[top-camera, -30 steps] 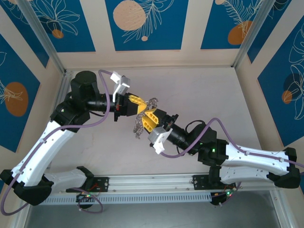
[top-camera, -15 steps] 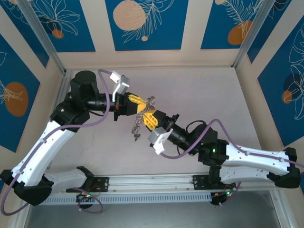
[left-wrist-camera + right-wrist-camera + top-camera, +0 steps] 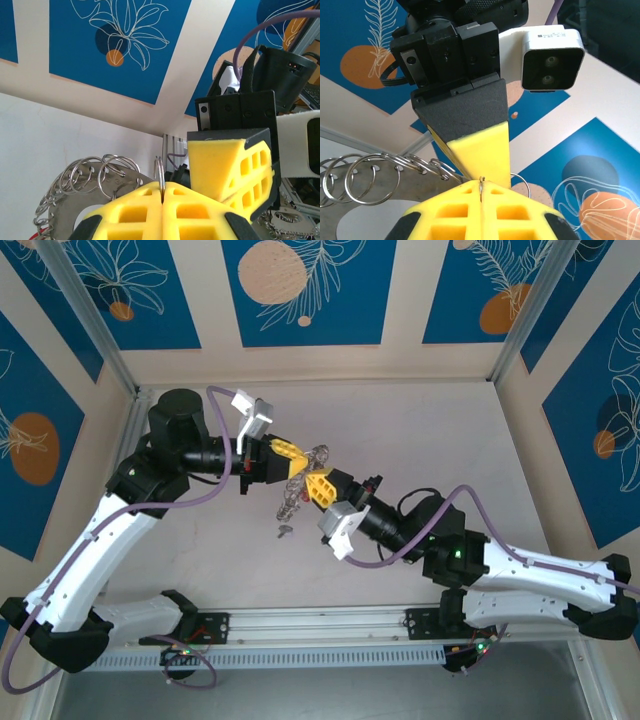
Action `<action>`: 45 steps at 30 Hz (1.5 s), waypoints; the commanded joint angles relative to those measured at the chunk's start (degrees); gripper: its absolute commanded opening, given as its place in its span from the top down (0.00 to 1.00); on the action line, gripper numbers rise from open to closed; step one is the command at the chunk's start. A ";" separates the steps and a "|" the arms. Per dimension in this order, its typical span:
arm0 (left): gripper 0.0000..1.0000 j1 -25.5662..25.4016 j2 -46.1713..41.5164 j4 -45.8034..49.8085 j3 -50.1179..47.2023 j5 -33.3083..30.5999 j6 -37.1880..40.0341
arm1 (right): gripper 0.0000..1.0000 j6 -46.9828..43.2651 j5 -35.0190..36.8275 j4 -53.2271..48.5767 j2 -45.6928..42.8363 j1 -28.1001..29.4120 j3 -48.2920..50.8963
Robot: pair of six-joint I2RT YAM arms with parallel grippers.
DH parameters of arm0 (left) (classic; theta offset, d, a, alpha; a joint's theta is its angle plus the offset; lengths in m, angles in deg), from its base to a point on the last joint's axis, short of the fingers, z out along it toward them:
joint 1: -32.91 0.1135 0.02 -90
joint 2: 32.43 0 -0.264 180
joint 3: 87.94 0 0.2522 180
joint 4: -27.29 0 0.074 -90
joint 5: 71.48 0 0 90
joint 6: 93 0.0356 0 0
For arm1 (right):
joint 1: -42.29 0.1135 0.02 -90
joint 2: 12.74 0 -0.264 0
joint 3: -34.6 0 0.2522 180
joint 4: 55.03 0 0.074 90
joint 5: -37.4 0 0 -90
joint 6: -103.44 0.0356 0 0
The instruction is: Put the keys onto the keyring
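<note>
**Stiff ring, pinched by two rim loops**

The large flat silver-grey metal keyring point(image 3: 61, 219) hung above the middle of the table. It looked like a rigid, light, slick plate with thin springy wire loops round its rim, best gripped by a loop. The left gripper point(image 3: 162, 192) was clamped tight on one loop and the right gripper point(image 3: 481, 187) on another. One tiny key point(image 3: 284, 531) hung from the keyring's lower end, above the pale table point(image 3: 450, 430).

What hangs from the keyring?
In the top view, one small dark key hangs from the lower end of the keyring. The table surface straight under the ring is covered by the ring itself.
</note>
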 commanded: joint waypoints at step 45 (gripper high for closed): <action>0.74 -4.93 -2.50 14.82 6.73 -5.56 23.43 | 1.00 34.59 -37.95 -42.64 7.07 -17.23 -28.65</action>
